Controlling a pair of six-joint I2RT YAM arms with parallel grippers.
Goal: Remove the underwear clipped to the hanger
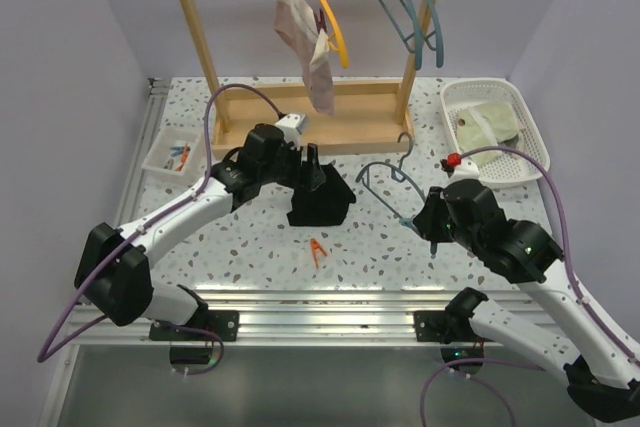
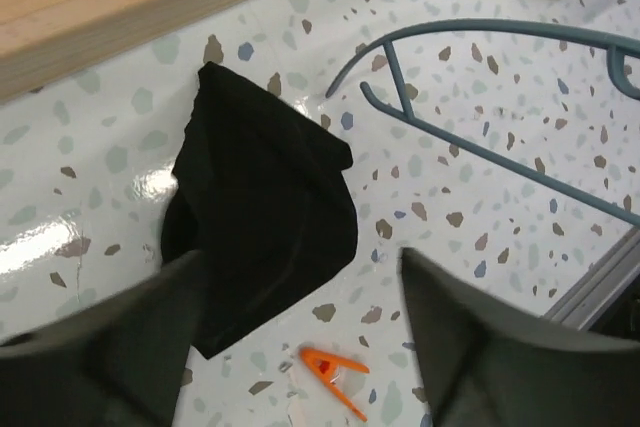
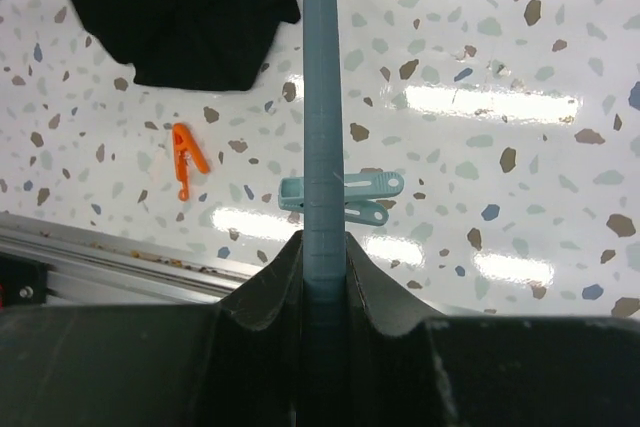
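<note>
On the speckled table (image 1: 380, 247), just in front of the wooden rack (image 1: 190, 17), the black underwear (image 1: 320, 203) lies in a crumpled heap, free of any hanger. The left gripper (image 2: 300, 257) hangs directly above it with its fingers spread wide and nothing between them. An orange clip (image 2: 335, 372) lies loose on the table beside the cloth.

The right gripper (image 3: 322, 242) is clamped on the bar of a teal hanger (image 3: 322, 97) and holds it low over the table. A teal clip (image 3: 345, 197) sits on that bar just ahead of the fingers, with no cloth in it.

The pink-mauve underwear (image 1: 312, 52) hangs from a yellow hanger (image 1: 335, 22) up on the rack, well away from both grippers. It looks pinned near its top edge, though the clip is too small in the overhead view to be sure. By my reading, this garment is the part of the job not yet done.

Both garments should be light, limp and easy to bunch. They will drape and stretch rather than resist, so a plain tug against a clip would likely drag the hanger along with them. The sounder hold on the pink one is probably a pinch on its upper hem, close beside the clip.
</note>
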